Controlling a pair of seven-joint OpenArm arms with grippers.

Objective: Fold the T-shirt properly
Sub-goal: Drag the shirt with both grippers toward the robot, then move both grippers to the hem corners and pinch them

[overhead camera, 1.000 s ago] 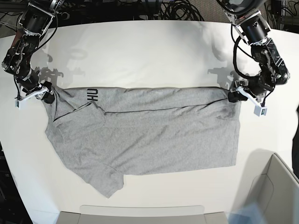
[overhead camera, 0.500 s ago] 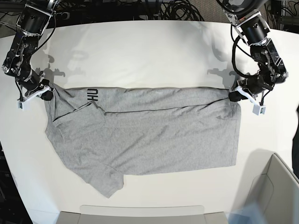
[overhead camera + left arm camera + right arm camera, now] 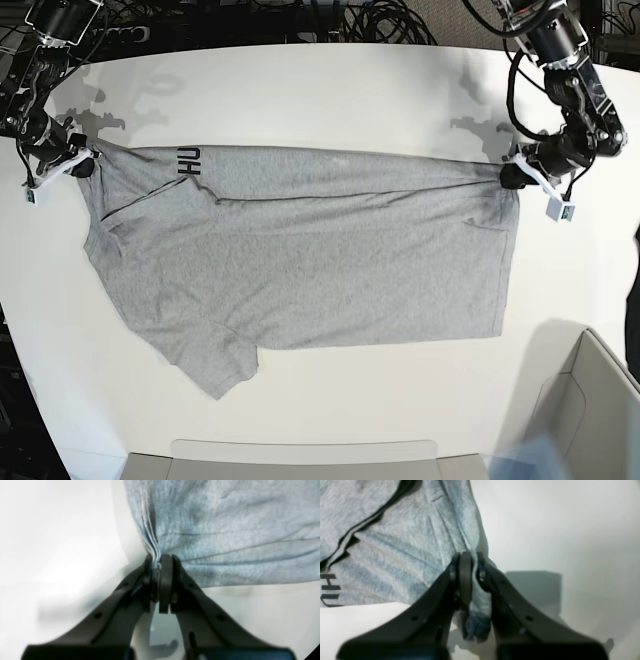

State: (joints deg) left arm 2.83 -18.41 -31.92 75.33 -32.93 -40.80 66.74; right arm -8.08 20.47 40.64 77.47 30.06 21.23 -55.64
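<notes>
Base view, from above: a heather-grey T-shirt (image 3: 300,260) lies spread flat across a white table (image 3: 300,90), partly folded, with black lettering (image 3: 187,160) showing near one upper corner. Each upper corner of the T-shirt is pinched by a robot arm. The left gripper (image 3: 160,566) has its jaws pressed together on a bunched fabric edge at the corner away from the lettering. The right gripper (image 3: 467,563) is clamped likewise on the corner beside the lettering. Held at both ends, the edge between them looks taut, probably to keep the cloth straight for folding.
</notes>
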